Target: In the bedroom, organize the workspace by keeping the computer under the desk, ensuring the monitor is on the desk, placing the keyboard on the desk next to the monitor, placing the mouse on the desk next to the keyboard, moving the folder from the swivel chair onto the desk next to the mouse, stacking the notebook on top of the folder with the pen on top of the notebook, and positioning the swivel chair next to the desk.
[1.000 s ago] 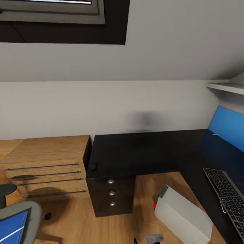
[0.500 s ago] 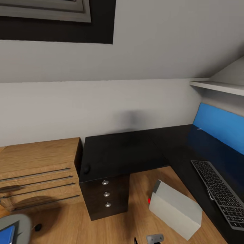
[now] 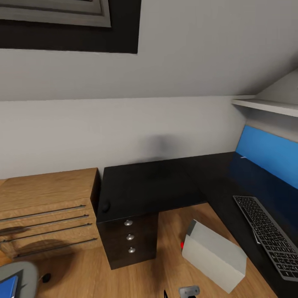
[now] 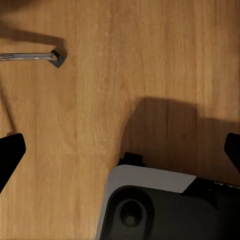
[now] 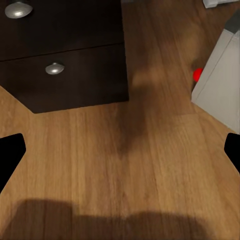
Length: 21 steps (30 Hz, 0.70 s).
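We see the keyboard point(image 3: 267, 234) lying on the black bench point(image 3: 165, 186), the computer point(image 3: 215, 254) on the floor beside its drawers point(image 3: 130, 238); left gripper point(image 4: 120, 152) and right gripper point(image 5: 120, 155) both spread.

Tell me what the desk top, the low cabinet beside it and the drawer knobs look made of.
Desk top: black, matte with a faint sheen; likely laminate or painted board, since no grain shows.
Low cabinet: light wood or wood veneer, with clear brown grain and thin dark metal-looking bar handles.
Drawer knobs: round and silver with bright highlights; probably polished metal, though it is a simulator render.
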Motion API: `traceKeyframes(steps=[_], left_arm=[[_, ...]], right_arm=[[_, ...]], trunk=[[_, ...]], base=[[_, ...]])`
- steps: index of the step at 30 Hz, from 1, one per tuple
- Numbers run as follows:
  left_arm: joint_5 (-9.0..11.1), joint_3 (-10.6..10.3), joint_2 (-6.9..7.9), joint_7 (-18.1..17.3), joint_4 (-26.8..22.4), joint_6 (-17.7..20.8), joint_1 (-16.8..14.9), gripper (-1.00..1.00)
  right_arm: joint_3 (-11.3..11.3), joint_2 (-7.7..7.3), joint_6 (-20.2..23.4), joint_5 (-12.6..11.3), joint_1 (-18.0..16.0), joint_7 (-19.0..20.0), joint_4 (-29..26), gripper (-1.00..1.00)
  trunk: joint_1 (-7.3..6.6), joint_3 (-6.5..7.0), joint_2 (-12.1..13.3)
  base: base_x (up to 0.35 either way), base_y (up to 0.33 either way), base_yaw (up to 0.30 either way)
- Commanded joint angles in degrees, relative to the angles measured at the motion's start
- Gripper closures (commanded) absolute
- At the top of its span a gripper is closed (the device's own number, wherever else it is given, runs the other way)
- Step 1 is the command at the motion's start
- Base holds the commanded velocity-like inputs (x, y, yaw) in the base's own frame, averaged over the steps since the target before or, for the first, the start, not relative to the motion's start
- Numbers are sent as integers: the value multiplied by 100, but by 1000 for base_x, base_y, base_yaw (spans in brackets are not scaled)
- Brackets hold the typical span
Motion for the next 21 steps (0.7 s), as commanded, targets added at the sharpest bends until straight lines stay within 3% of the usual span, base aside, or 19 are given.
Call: traceKeyframes(steps=[1,9,21], left_arm=[[52,-52,3,35,2,-22,-4,-100],[52,-55,3,36,2,-30,-4,-100],[52,-55,3,36,2,-31,-4,-100]], right_arm=[[48,4,-20,-16,-6,-34,13,-100],[40,4,-66,5,-6,-34,-50,-100],[30,4,-135,17,-14,-59,-1089,-100]], trunk=[[1,-8,-6],[1,-8,-6],[1,-8,-6]], base=[[0,0,-69],[0,0,-76],[0,0,-228]])
